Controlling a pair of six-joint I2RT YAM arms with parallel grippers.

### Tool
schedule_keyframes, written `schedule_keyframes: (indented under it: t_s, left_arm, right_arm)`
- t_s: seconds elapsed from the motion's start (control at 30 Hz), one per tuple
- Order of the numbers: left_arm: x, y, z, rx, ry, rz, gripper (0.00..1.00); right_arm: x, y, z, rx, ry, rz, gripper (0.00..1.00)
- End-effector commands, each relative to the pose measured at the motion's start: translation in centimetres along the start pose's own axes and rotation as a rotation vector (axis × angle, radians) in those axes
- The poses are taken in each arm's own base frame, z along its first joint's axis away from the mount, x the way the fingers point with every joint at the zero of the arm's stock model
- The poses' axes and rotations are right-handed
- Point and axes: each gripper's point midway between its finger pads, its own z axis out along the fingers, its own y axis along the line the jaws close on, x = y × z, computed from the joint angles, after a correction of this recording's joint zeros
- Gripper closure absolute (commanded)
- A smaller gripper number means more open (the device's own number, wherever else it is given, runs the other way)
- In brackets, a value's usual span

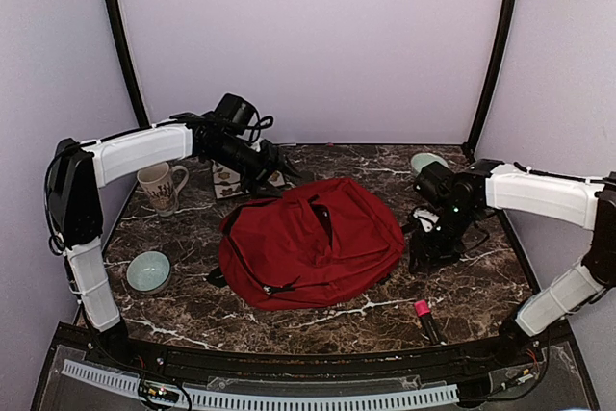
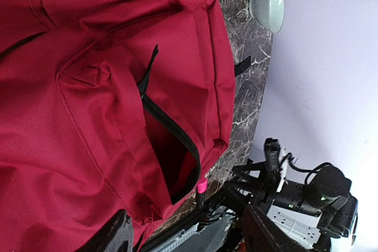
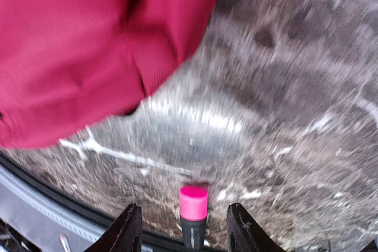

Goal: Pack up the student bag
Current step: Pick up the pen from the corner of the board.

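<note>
Dark-red student bag [image 1: 308, 243] is lying between the arms, zip mouth gaping upward; right gripper [image 1: 426, 259] is hanging just right of it, jaws apart, empty; left gripper [image 1: 279, 168] is hovering behind its far-left corner, likewise spread; pink-capped marker [image 1: 424, 319] is lying off the bag's near-right corner, nearer the right gripper, cap end toward the bag.

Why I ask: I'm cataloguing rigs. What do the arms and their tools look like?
The left arm and right arm have white casings on their long links, with black joints and motor housings. Black cables loop beside the left wrist, and a small green light glows near the right wrist. The left tool and right tool are black, each with two matte tapered fingers.
</note>
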Motion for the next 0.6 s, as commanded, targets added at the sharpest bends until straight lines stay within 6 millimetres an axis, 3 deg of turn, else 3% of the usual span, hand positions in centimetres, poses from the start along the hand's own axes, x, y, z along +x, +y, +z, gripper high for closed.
schedule_keyframes:
  t_s: [0.0, 0.33, 0.57]
  left_arm:
    - [-0.5, -2.6, -3.3, 0.008, -0.092, 0.111, 0.34]
    - [-2.8, -4.4, -8.1, -0.031, -0.334, 0.202, 0.36]
    - [-3.0, -5.1, -10.2, -0.029, -0.409, 0.24, 0.36]
  right_arm:
    - [3.5, 0.7, 0.5, -0.007, 0.087, 0.018, 0.5]
    - [7.2, -0.5, 2.9, 0.069, 0.163, -0.017, 0.49]
    - [8.4, -0.9, 4.3, 0.088, 0.18, -0.019, 0.49]
